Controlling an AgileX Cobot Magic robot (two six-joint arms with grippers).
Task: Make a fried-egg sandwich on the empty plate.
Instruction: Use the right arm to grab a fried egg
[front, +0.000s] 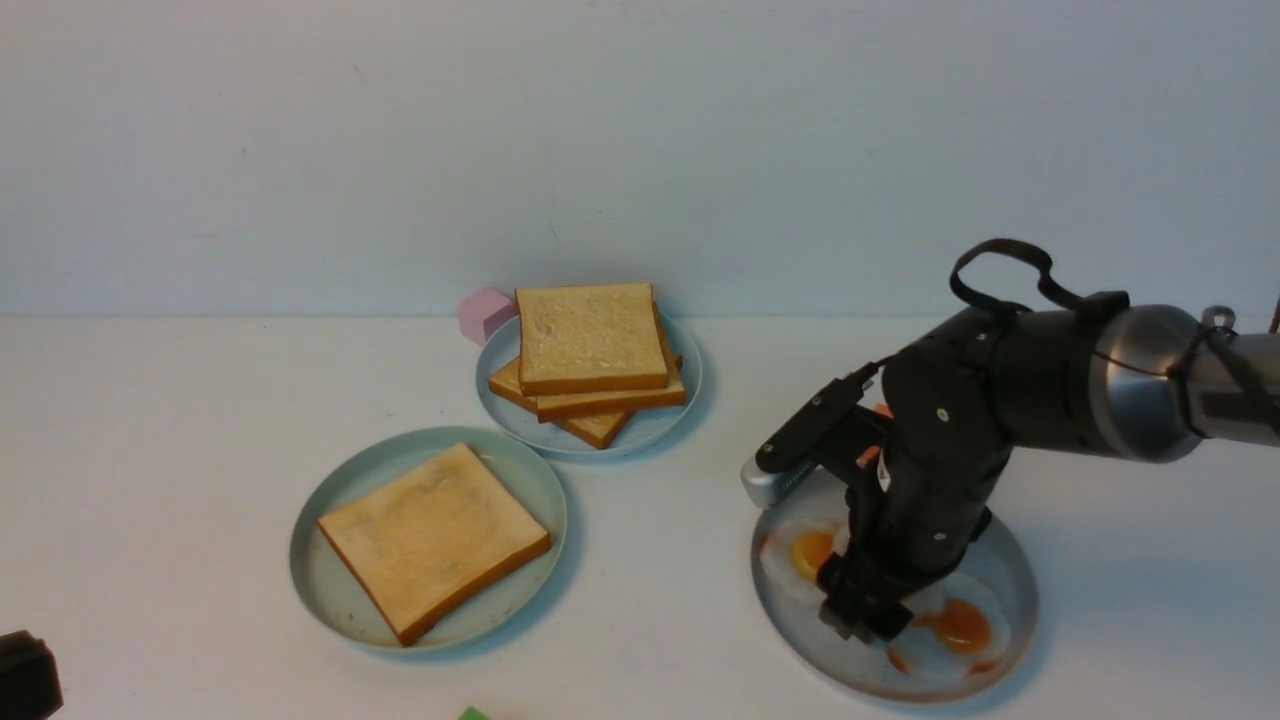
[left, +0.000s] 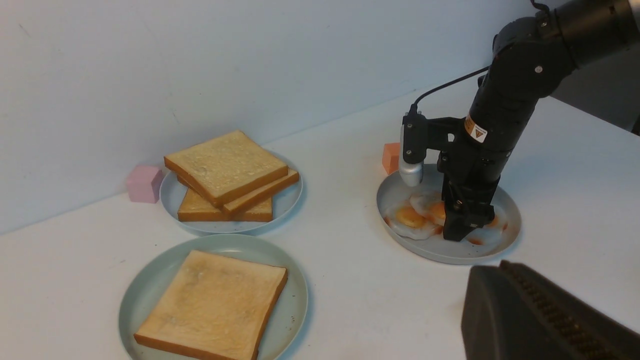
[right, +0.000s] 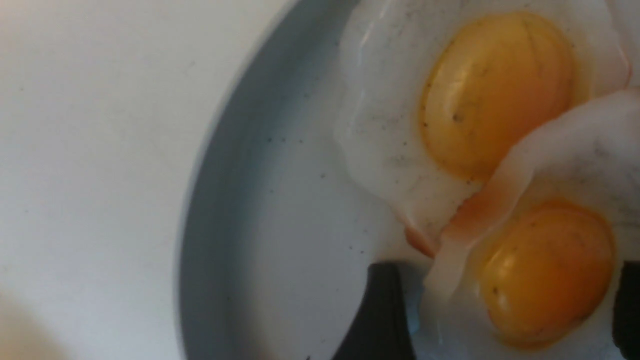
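A white tabletop (front: 150, 450) lies bare on its left side and to the right of a round grey speckled plate (front: 1010, 590). A bare lane runs between that plate and a round pale mint-green plate (front: 325, 590), mostly covered by a square golden toast slice (front: 433, 540). Close behind, a smaller bluish-grey plate (front: 655, 425) carries stacked toast slices (front: 590, 350), with a small pink cube (front: 485, 313) just beside it. The black right gripper (front: 860, 625) stands in the grey plate, its arm reaching in from the right. A small orange cube (left: 391, 157) sits just behind that plate. A pale wall (front: 640, 150) closes the far side.
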